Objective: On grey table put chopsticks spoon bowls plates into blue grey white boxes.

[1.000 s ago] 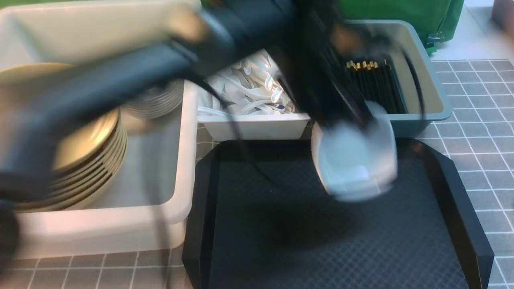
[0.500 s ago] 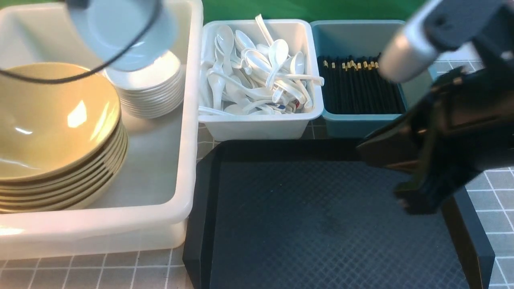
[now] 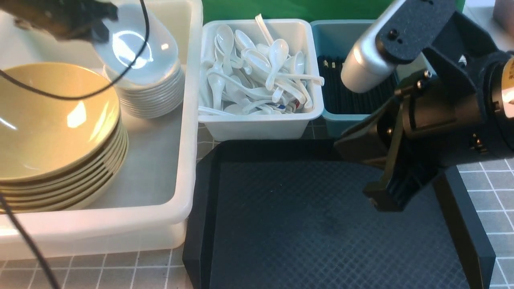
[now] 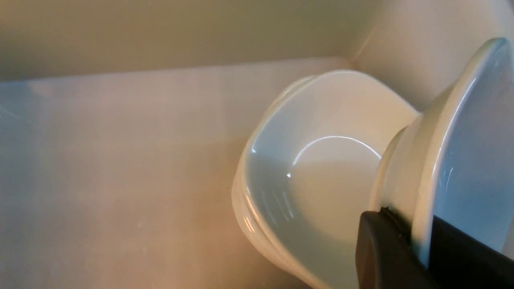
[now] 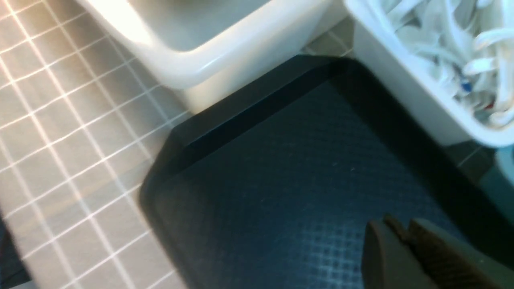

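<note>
the left hand [image 4: 405, 233] pinches the rim of a white plate [image 4: 474, 152], tilted over the stack of white plates [image 3: 154, 98] in the big whitish tub [image 3: 182, 160]. the yellow bowls [image 3: 52, 124] are stacked in there too, beside them. the right hand [image 5: 397, 237] is narrow, its fingertips close together, nothing between them, above the black tray [image 3: 321, 224]. white spoons [image 3: 257, 76] fill the small white box [image 3: 257, 126]; black chopsticks [image 3: 353, 96] lie in the blue-grey one [image 3: 341, 124]. all of it is on the grey worktop [image 3: 120, 269].
</note>
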